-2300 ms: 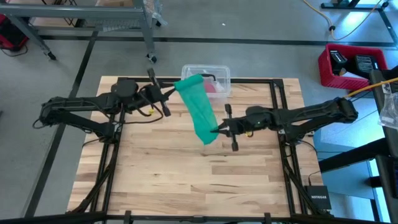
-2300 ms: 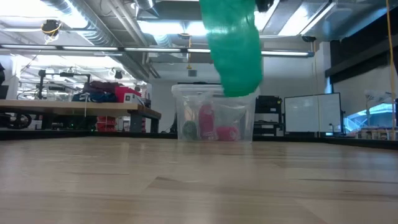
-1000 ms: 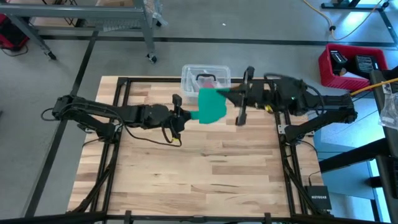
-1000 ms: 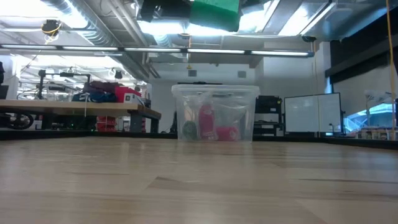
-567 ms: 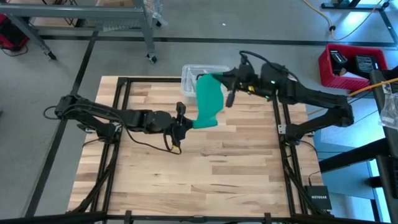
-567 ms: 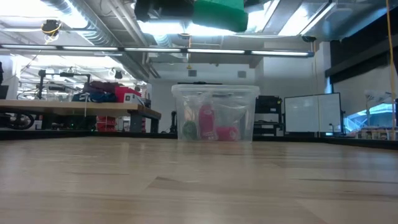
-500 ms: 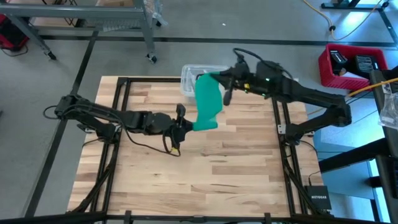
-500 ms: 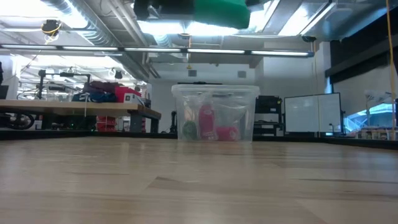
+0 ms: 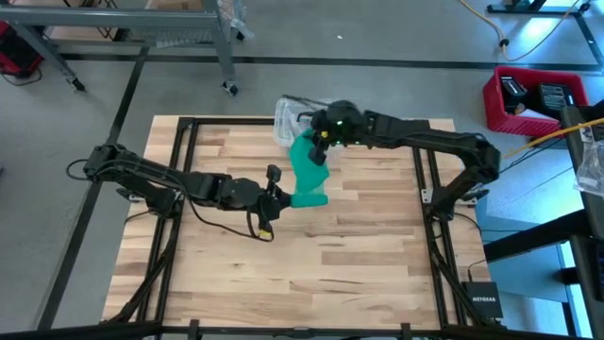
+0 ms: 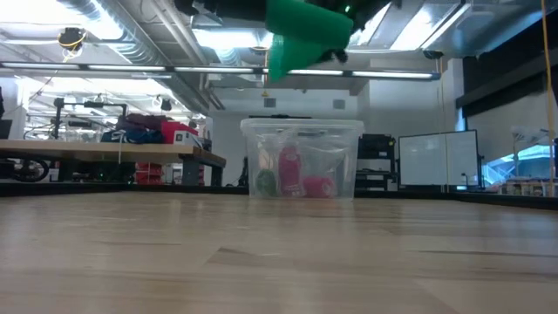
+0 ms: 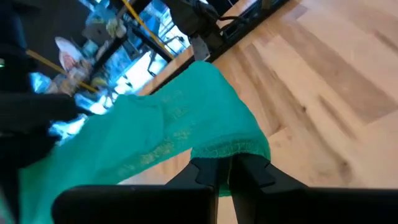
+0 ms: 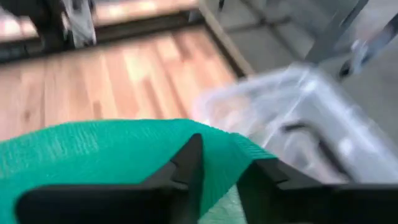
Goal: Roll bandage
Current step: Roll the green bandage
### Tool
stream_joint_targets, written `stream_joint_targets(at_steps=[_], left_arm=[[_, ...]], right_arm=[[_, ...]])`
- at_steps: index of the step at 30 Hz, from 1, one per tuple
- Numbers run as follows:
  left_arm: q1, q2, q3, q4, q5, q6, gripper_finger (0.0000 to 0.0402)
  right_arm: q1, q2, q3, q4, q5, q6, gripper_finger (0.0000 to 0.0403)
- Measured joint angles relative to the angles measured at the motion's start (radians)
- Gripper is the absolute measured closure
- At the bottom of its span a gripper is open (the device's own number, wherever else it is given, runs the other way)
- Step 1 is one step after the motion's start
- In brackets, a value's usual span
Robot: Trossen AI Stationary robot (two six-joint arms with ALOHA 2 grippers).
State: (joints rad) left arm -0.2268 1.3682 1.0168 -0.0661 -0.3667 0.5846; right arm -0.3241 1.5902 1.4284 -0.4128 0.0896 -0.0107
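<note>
Overhead, the bandage (image 9: 307,173) is a teal-green strip held up in the air between the two claws, clear of the surface (image 9: 311,274), over the middle of its far half. It runs from near the clear plastic tub (image 9: 288,115) at the far edge back toward the surface's centre, its lower end bunched and folded.

Left claw (image 9: 278,194) sits at the strip's near end, reaching in from the left edge. In the left wrist view its two dark fingers (image 11: 211,174) are pressed close together with the hemmed end of the bandage (image 11: 168,134) clamped between them.

Right claw (image 9: 321,142) is at the strip's far end, just beside the tub, its arm stretched in from the right edge. In the right wrist view its fingers (image 12: 186,165) stand slightly parted with the bandage (image 12: 106,149) pinched between them, and the tub (image 12: 305,118) lies blurred just past the cloth.

From table height the bandage (image 10: 305,30) hangs at the top of frame as a green fold, well above the wood. The tub (image 10: 301,159) stands behind it at the far edge, holding a pink-red item (image 10: 318,186) and a small green one (image 10: 265,182).
</note>
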Motion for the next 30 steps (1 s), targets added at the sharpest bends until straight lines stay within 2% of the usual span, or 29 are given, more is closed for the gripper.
stream_joint_targets(at_steps=[2, 7, 12, 18, 27, 28, 30], left_arm=[[0.001, 0.0, 0.0, -0.007, 0.004, -0.076, 0.0389], [0.011, 0.002, -0.029, 0.012, 0.041, -0.221, 0.0389], [0.012, 0.002, -0.143, 0.095, 0.052, -0.361, 0.0389], [0.013, 0.002, -0.299, 0.273, 0.05, -0.556, 0.0389], [0.013, 0.012, -0.399, 0.295, 0.046, -0.766, 0.0389], [0.012, 0.015, -0.402, 0.297, 0.046, -0.785, 0.0389], [0.011, 0.021, -0.409, 0.293, 0.046, -0.809, 0.0389]], right_arm=[[0.002, 0.041, 0.0, -0.027, -0.02, 0.005, 0.0287], [0.003, 0.125, 0.0, -0.072, -0.172, 0.006, 0.0213], [0.002, 0.145, -0.001, -0.15, -0.213, -0.03, 0.017], [0.002, 0.135, -0.002, -0.144, -0.249, -0.039, 0.0157], [0.003, 0.163, -0.003, 0.023, -0.235, 0.05, 0.0157], [0.002, 0.165, -0.003, 0.034, -0.246, 0.057, 0.0157], [0.001, 0.166, -0.003, 0.012, -0.335, 0.064, 0.0157]])
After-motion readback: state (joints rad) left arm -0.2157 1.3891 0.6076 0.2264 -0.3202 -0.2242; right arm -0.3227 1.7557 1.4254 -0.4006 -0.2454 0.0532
